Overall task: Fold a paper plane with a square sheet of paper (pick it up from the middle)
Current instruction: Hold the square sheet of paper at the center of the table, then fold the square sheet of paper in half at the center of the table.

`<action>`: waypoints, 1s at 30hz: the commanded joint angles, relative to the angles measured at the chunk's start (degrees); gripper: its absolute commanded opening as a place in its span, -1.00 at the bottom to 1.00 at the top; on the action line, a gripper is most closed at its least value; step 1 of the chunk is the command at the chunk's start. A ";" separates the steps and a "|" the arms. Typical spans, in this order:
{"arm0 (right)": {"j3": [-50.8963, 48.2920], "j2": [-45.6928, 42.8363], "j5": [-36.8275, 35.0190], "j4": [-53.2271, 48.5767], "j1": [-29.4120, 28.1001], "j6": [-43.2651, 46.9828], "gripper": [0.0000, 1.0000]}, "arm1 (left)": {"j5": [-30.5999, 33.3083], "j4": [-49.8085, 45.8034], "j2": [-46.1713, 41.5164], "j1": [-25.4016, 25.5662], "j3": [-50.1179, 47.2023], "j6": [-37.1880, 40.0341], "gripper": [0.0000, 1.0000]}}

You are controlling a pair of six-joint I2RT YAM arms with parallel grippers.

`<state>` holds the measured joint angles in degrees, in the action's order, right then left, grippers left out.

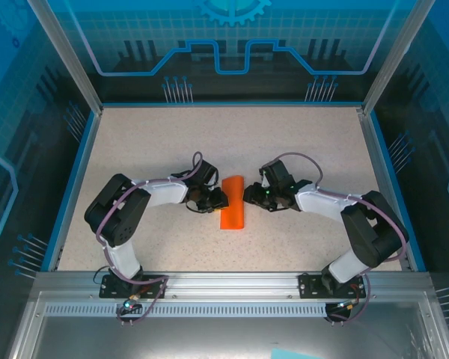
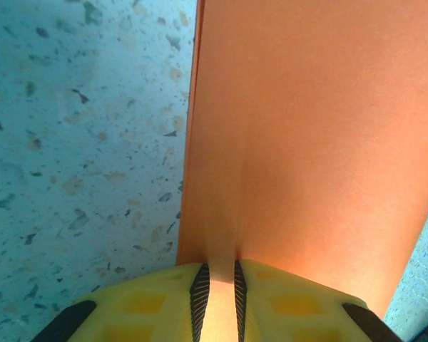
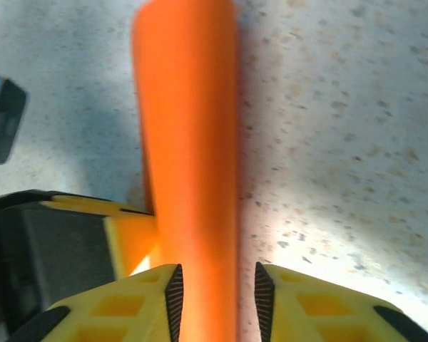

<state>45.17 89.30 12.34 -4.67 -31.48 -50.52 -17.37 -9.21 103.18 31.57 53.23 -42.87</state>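
The paper plane (image 1: 233,203) is a bright orange folded strip lying at the middle of the table, long side running near to far. My left gripper (image 1: 222,200) meets its left edge and my right gripper (image 1: 247,195) its right edge. In the left wrist view the left gripper (image 2: 219,269) is part open at the edge of the paper (image 2: 307,128), a gap between the pads. In the right wrist view the right gripper (image 3: 215,276) straddles the paper's rounded fold (image 3: 189,142); the left pad touches it and a gap shows at the right pad.
The speckled tabletop (image 1: 157,142) has free room all round the paper. Blue raised edges (image 1: 73,172) and aluminium frame posts border it. A yellow finger of the left gripper (image 3: 128,239) sits just beyond the paper in the right wrist view.
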 commanded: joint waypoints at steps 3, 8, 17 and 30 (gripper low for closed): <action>3.23 2.22 5.69 2.52 -1.44 -1.31 -0.52 | 4.77 -4.41 4.21 0.10 -0.72 2.00 -0.55; 4.87 7.25 9.03 6.07 -1.74 -2.29 -0.63 | 4.76 -4.56 4.34 0.20 -0.67 2.26 -0.55; 6.51 11.25 5.24 2.12 -1.92 1.40 -0.68 | 4.68 -5.05 4.82 0.24 -0.46 2.61 -0.55; 6.34 13.69 1.31 -0.90 -1.81 5.25 -0.68 | 4.98 -6.50 6.51 0.29 0.73 3.40 -0.57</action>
<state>51.03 101.67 15.16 -3.20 -32.75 -47.20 -17.41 -10.48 104.84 31.57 55.42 -41.36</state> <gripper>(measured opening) 0.160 0.218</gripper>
